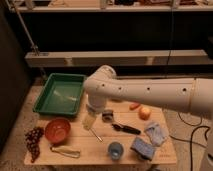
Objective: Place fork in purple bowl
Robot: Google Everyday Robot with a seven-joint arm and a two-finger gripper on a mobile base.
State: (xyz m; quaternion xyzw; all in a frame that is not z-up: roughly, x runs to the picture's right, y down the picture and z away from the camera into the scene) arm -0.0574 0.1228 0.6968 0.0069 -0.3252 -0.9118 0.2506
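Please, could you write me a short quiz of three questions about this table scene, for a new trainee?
1. True or false: the fork lies on the wooden table, outside every bowl.
2. The gripper hangs beside the front right corner of the green tray. Which thing is nearest to it? A) grapes B) fork C) blue cup
3. Which thing of the task is not visible in this view?
Key: 1 true; 2 B; 3 the purple bowl.
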